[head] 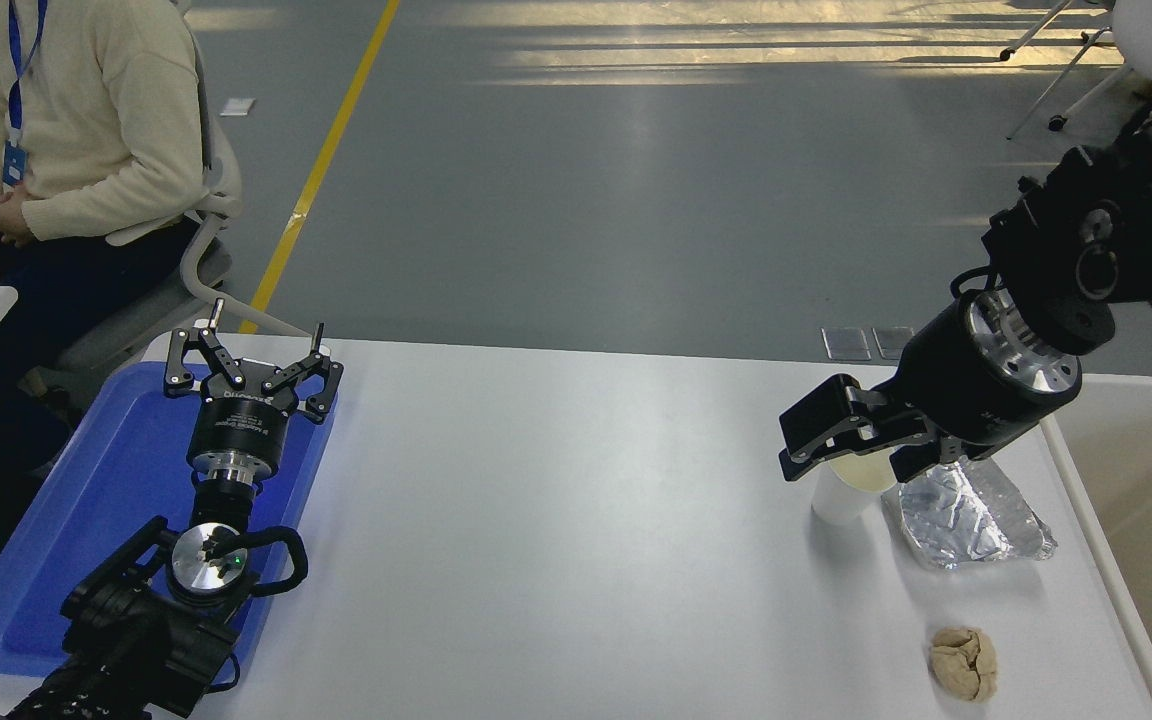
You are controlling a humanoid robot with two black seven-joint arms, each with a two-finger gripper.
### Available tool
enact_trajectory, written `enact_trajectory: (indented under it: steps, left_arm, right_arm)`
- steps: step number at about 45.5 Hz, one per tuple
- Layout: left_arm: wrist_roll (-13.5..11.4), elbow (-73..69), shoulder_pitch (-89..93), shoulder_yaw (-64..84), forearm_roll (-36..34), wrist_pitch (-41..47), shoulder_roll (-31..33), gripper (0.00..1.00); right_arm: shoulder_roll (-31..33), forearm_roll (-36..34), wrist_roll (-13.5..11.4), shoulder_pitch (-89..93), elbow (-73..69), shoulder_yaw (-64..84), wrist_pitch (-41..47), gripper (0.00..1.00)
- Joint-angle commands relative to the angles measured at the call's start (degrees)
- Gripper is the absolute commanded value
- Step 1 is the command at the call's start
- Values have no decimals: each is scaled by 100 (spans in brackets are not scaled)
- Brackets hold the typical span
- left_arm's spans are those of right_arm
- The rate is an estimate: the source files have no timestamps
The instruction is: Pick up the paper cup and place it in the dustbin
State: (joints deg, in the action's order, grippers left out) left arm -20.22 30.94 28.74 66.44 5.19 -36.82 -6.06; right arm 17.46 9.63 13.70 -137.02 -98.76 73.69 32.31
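White table (556, 520), grey floor (636, 200)

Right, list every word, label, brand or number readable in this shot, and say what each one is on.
Nothing can be read with certainty.
Black left claw over the flat blue plastic tray: pale print on its body, too small and blurred.
Person's blue badge: not read.
Small white paper cup, crumpled silver foil tray, tan crumpled paper ball, beige dustbin, black right claw: no print visible.

A flat blue plastic tray (86, 520) lies at the white table's (556, 520) left edge; a crumpled silver foil tray (971, 515) and a tan crumpled paper ball (964, 662) lie near its right edge.
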Motion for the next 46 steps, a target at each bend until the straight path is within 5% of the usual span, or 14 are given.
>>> enact_trajectory:
  steps: [1, 34, 46]
  left_arm:
    - [1, 0, 0, 0, 0, -1, 0, 100]
    - [1, 0, 0, 0, 0, -1, 0, 100]
    - [1, 0, 0, 0, 0, -1, 9, 100]
  right_arm:
    - [161, 364, -8, -9, 111, 145, -5, 100]
    - [451, 1955, -8, 2565, 2756, -444, -453, 100]
    - [425, 2026, -8, 3770, 3661, -672, -902, 100]
